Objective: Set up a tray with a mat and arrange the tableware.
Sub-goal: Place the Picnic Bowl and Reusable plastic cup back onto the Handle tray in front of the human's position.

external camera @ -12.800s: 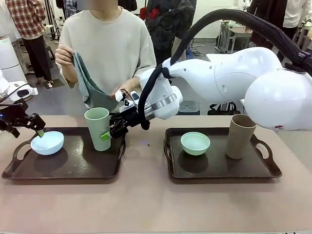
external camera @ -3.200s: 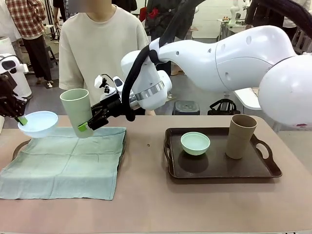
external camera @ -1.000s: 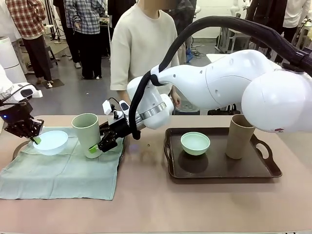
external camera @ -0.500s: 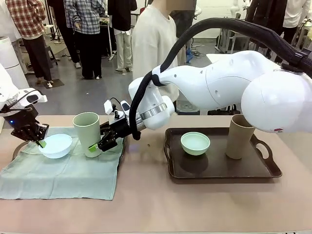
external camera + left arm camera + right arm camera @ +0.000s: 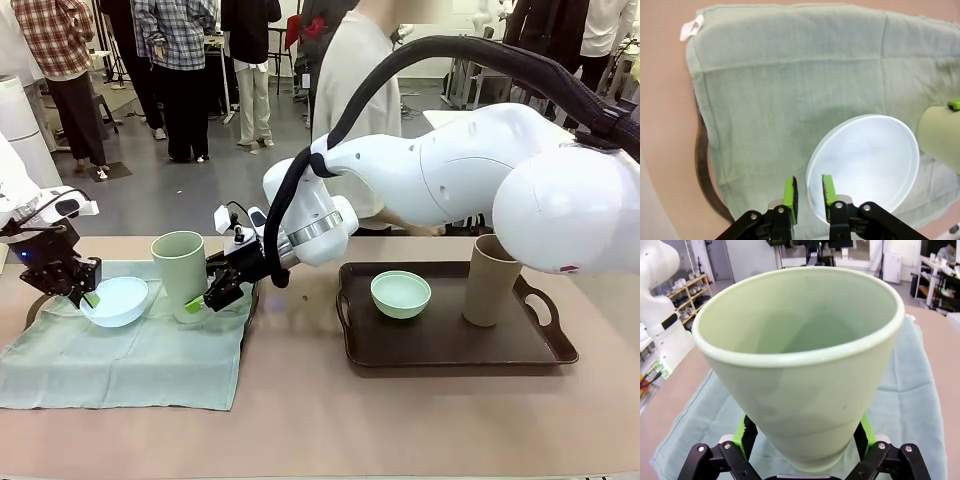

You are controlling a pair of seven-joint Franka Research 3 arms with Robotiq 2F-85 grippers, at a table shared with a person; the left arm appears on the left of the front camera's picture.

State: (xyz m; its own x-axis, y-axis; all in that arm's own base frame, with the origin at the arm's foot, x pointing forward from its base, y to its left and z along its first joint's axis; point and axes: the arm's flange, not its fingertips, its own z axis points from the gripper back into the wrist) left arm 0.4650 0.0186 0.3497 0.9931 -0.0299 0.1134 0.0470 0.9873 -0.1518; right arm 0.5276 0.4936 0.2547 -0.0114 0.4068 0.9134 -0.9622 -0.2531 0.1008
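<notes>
My left gripper point(image 5: 88, 297) is part open around the rim of the pale blue bowl point(image 5: 116, 300), which sits low on the green mat point(image 5: 130, 360). In the left wrist view the green pads point(image 5: 789, 192) straddle the bowl point(image 5: 865, 162) at its near edge, over the mat point(image 5: 790, 85). My right gripper point(image 5: 200, 298) is open around the base of the pale green tumbler point(image 5: 179, 270), upright on the mat's far side. The tumbler point(image 5: 800, 355) looms between the pads point(image 5: 746, 426). The mint bowl point(image 5: 400, 293) and the tan tumbler point(image 5: 492, 279) stand on the right tray point(image 5: 450, 350).
The mat covers the left tray, whose dark rim point(image 5: 702, 170) peeks out at one side. A person point(image 5: 365, 90) stands at the far side behind my right arm. Bare table point(image 5: 300, 420) lies in front of both trays.
The left gripper has lowered the blue bowl onto the mat and shifted it slightly right. The right gripper has set the tumbler lower. The person has walked to the right.
</notes>
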